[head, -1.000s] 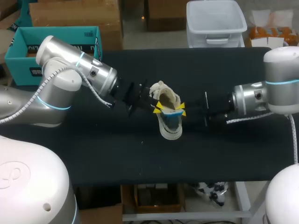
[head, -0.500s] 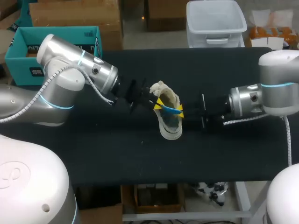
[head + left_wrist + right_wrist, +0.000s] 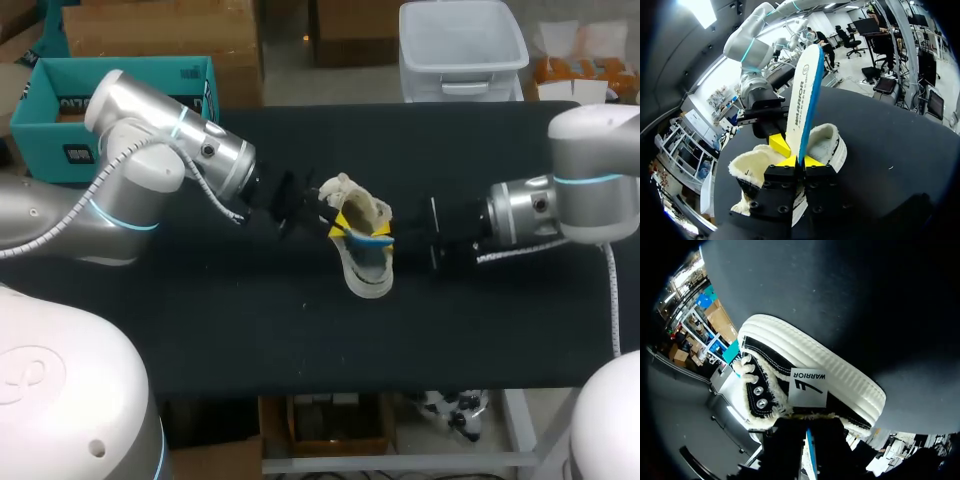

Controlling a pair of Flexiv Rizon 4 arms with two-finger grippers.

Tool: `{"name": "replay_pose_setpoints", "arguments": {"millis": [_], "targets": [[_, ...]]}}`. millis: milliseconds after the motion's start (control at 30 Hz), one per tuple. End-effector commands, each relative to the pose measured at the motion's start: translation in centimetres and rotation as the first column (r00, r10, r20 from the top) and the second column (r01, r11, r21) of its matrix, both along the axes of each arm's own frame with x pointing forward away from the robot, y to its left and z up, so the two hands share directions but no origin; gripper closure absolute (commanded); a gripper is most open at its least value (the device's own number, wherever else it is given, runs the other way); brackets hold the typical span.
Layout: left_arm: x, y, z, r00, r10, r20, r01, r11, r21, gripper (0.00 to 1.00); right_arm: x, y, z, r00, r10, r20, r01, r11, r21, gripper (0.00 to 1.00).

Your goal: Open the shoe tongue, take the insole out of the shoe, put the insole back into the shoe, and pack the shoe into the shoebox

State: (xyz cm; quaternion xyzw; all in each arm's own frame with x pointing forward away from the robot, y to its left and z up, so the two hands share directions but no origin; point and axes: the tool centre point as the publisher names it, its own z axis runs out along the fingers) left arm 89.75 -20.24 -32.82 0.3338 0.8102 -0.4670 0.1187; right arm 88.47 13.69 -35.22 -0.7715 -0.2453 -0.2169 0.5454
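Left wrist view, fingers pinching insole (right wrist: shoe sidewall)

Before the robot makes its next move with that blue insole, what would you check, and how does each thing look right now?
1. Grip of the left jaws on the insole: ok. Both yellow tips pinch it and it stands upright.
2. The shoe steady: ok, the right jaws hold it by the collar.
3. Mouth of the shoe open: ok, the fleecy lining is spread wide.
4. Lower end of the insole clear of the shoe: cannot tell, it is hidden behind the left jaws.
5. The shoebox ready: ok, it is open-topped by the table's far left corner.
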Motion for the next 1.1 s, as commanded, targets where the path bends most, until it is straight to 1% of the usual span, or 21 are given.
{"name": "replay_pose_setpoints", "arguments": {"millis": [33,133,167,200,233,267,400,433,500,533,567,633,700,767,800,833,867,1000,1100], "targets": [[-0.8,0.1,0.6,1.0,-0.015,0.0,0.015,1.0,-0.014,0.46,0.0,0.2,0.3,1.0,-0.006,0.0,0.006,1.0,-0.012,1.0],[-1.8,0.0,1.2,0.999,-0.037,0.018,0.037,0.999,-0.034,0.58,0.0,0.2,0.3,1.0,-0.008,-0.001,0.008,1.0,-0.015,1.0],[-2.1,0.0,1.5,0.999,-0.044,0.02,0.045,0.998,-0.041,0.66,0.0,0.2,0.3,1.0,-0.008,-0.002,0.008,1.0,-0.015,1.0],[-2.4,-0.1,1.7,0.998,-0.051,0.025,0.052,0.998,-0.045,0.78,-0.1,0.2,0.3,1.0,-0.009,-0.002,0.009,1.0,-0.015,1.0],[-2.7,-0.2,1.8,0.998,-0.055,0.032,0.056,0.997,-0.051,0.92,-0.1,0.1,0.3,1.0,-0.009,-0.003,0.009,1.0,-0.016,1.0],[-2.9,-0.3,1.9,0.998,-0.061,0.035,0.063,0.997,-0.054,1.0,-0.1,0.1,0.3,1.0,-0.01,-0.004,0.01,1.0,-0.018,1.0],[-3.3,-0.7,1.8,0.996,-0.072,0.057,0.074,0.996,-0.042,1.0,-0.3,0.1,0.4,1.0,-0.01,-0.004,0.01,1.0,-0.012,1.0],[-3.2,-0.9,1.7,0.996,-0.07,0.059,0.072,0.997,-0.038,1.0,-0.5,0.0,0.6,1.0,-0.012,-0.003,0.012,1.0,-0.013,0.73],[-2.9,-0.9,1.5,0.996,-0.061,0.059,0.063,0.998,-0.029,1.0,-1.0,-0.1,1.1,1.0,-0.016,0.0,0.016,1.0,-0.026,0.13],[-2.8,-0.9,1.4,0.996,-0.059,0.062,0.061,0.998,-0.028,1.0,-1.2,-0.1,1.3,1.0,-0.018,0.0,0.018,0.999,-0.032,0.1],[-2.7,-0.8,1.3,0.996,-0.056,0.064,0.058,0.998,-0.026,1.0,-1.5,-0.1,1.5,1.0,-0.017,-0.001,0.017,0.999,-0.034,0.12],[-2.6,-0.8,1.2,0.996,-0.051,0.069,0.053,0.998,-0.019,1.0,-1.9,-0.2,2.0,1.0,-0.021,-0.004,0.021,0.999,-0.048,0.2],[-2.5,-0.7,1.1,0.996,-0.046,0.078,0.047,0.999,-0.012,1.0,-2.2,-0.3,2.4,1.0,-0.022,-0.003,0.022,0.998,-0.056,0.24],[-2.4,-0.7,1.0,0.996,-0.045,0.077,0.046,0.999,-0.009,1.0,-2.5,-0.3,2.9,1.0,-0.025,0.004,0.026,0.997,-0.067,0.52],[-2.4,-0.6,1.0,0.996,-0.044,0.076,0.045,0.999,-0.009,1.0,-2.6,-0.3,3.1,1.0,-0.025,0.007,0.026,0.997,-0.069,0.62],[-2.4,-0.6,1.0,0.996,-0.044,0.076,0.044,0.999,-0.008,1.0,-2.7,-0.3,3.2,1.0,-0.026,0.009,0.026,0.997,-0.072,0.8],[-2.4,-0.5,0.9,0.996,-0.043,0.076,0.044,0.999,-0.008,1.0,-2.7,-0.3,3.3,1.0,-0.025,0.011,0.026,0.997,-0.074,1.0],[-2.5,-0.4,0.9,0.996,-0.039,0.074,0.04,0.999,-0.007,1.0,-2.8,-0.1,3.2,1.0,-0.023,0.016,0.024,0.997,-0.078,1.0],[-2.3,-0.3,0.7,0.997,-0.032,0.074,0.033,0.999,-0.005,1.0,-2.6,0.2,2.6,1.0,-0.017,0.02,0.018,0.997,-0.069,1.0]]}}
